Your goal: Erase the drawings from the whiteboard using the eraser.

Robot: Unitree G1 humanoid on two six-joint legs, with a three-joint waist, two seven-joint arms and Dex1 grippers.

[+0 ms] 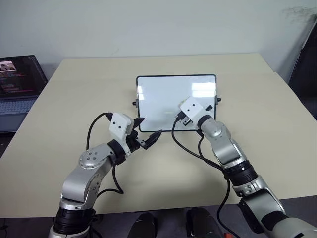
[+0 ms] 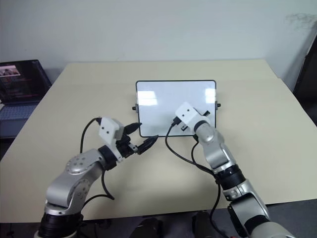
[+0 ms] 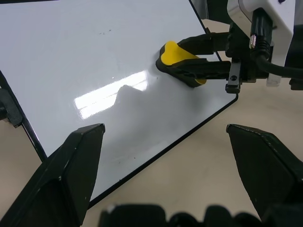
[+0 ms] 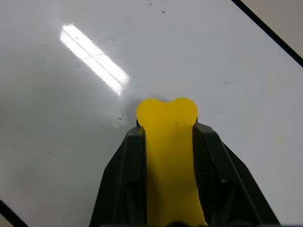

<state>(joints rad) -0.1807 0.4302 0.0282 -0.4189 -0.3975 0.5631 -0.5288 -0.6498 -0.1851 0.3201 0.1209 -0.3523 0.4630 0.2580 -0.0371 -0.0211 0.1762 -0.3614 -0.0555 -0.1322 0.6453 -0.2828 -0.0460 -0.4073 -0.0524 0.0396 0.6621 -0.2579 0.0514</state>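
Note:
The whiteboard (image 1: 163,96) stands propped on the table, its glossy face towards me. My right gripper (image 4: 166,127) is shut on the eraser (image 3: 175,56), a yellow block with a black underside, and presses its tip against the board's lower right part. My left gripper (image 1: 148,130) hangs open and holds nothing, just in front of the board's lower left corner. No drawings are in view; the board face carries only a few faint dark specks (image 4: 156,4).
The beige table (image 1: 74,89) reaches well past the board on every side. An open laptop (image 1: 17,82) sits off its left edge. A dark object (image 1: 304,59) stands at the far right. Black cables loop from both wrists.

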